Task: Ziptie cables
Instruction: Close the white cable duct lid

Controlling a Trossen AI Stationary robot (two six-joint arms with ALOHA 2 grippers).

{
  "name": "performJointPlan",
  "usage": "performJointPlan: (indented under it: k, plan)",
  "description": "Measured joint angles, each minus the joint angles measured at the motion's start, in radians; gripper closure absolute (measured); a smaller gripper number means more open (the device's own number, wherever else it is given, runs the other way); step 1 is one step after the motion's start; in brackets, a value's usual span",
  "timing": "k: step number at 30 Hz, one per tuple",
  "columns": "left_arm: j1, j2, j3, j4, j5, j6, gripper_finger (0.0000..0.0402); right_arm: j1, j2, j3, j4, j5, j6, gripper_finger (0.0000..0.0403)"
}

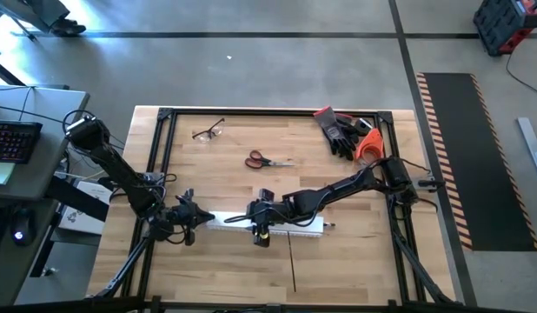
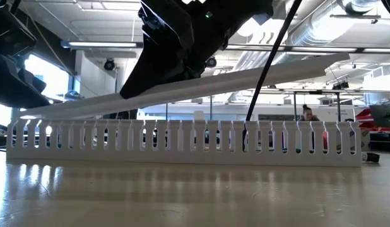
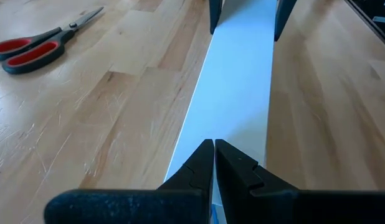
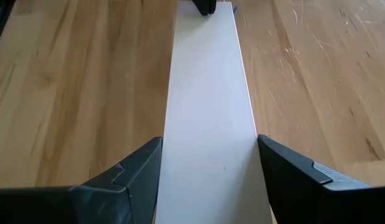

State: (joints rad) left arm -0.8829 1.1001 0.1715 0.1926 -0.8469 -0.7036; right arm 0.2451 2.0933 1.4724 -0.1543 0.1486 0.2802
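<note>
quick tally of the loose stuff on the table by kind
glasses: 1
scissors: 1
black gloves, heaped with something orange: 1 pile
slotted duct: 1
cover strip, tilted over the duct: 1
ziptie: 1
total: 6

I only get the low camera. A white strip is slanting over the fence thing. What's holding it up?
Observer: The right tool has one finger against each long edge of the cover strip.
Operator: What about the other tool?
Observer: The left tool is shut, sitting over one end of the strip.
Operator: Is anything else on the table?
Observer: Red-handled scissors lie on the wood, apart from the strip.
</note>
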Motion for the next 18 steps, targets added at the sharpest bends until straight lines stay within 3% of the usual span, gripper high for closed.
performJointPlan:
  k: [18]
  plan:
    - [0.000, -0.001, 0.000, 0.081, 0.006, 0.065, 0.0402, 0.006, 0.002, 0.000, 0.009, -0.023, 0.002, 0.0188]
